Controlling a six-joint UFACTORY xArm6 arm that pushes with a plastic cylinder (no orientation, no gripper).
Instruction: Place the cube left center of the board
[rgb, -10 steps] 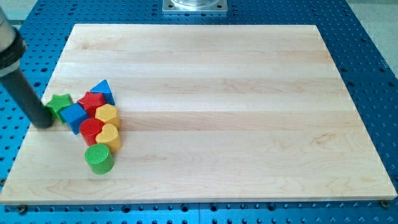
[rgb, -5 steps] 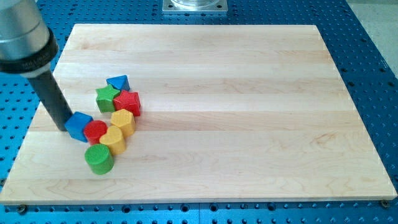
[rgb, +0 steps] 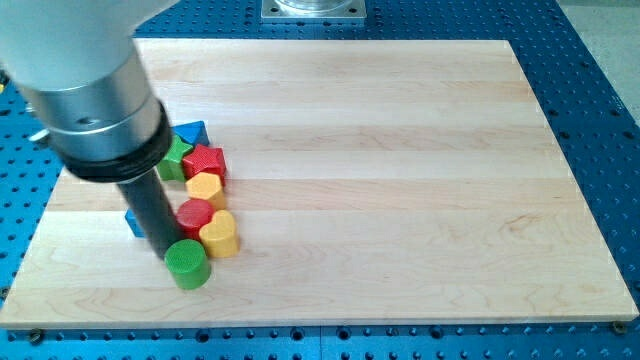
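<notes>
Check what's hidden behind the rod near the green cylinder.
Behind the rod, only a sliver of the blue cube shows at its left; the rest is covered. My tip sits just left of the green cylinder; whether they touch is unclear.

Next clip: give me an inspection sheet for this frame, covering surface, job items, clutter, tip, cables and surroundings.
Surface: pale wooden board, blocks clustered at the view's left.
Job's things: blue cube, mostly hidden behind the rod, near the left edge.
Clutter: green cylinder, yellow heart block, red round block, yellow block, red block, green block, blue triangular block.
Claw: none; my tip touches the green cylinder, right of the cube.
Cables: nothing seen.
Surroundings: blue perforated table, metal plate at top.
</notes>
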